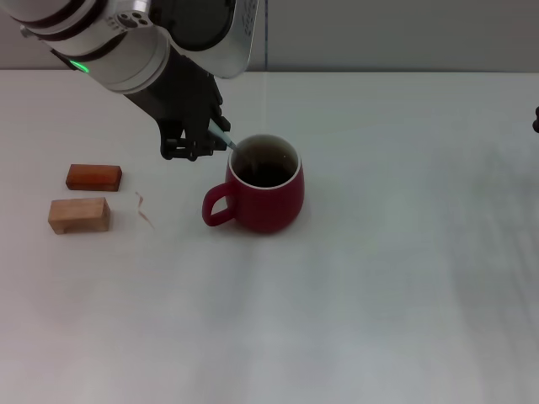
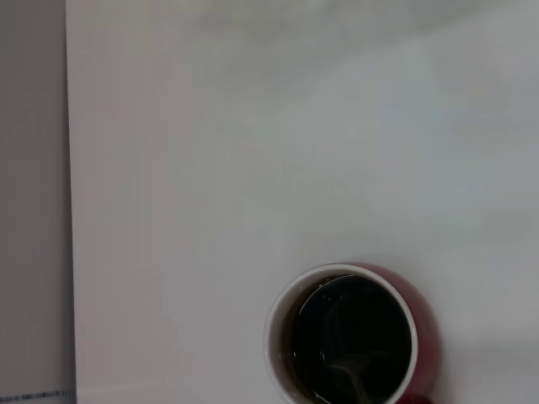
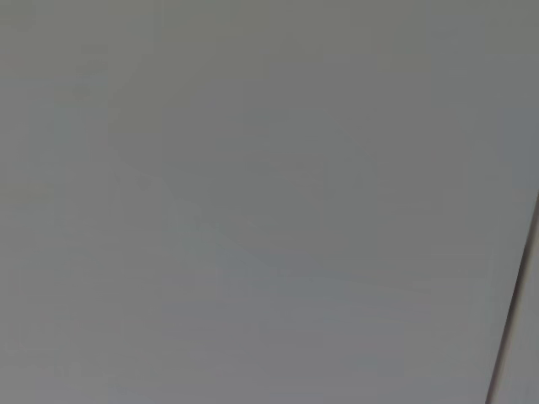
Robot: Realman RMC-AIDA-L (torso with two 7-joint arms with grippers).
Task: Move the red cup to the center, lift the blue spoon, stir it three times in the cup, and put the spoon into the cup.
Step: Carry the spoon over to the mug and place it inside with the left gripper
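Note:
The red cup (image 1: 271, 206) stands upright near the middle of the white table, its handle turned toward my left side. My left gripper (image 1: 195, 149) hangs just beside the cup's far-left rim, shut on the pale handle of the blue spoon (image 1: 225, 138). The spoon slants down over the rim into the dark inside. In the left wrist view the cup (image 2: 424, 349) is seen from above, and the spoon's grey bowl (image 2: 352, 375) shows faintly inside it. Of the right arm only a dark sliver (image 1: 536, 120) shows at the table's far right edge.
Two small wooden blocks lie at the left: a reddish one (image 1: 93, 177) and a pale one (image 1: 79, 215) in front of it. A thin curled scrap (image 1: 145, 210) lies between them and the cup. The table's back edge (image 1: 379, 72) meets a grey wall.

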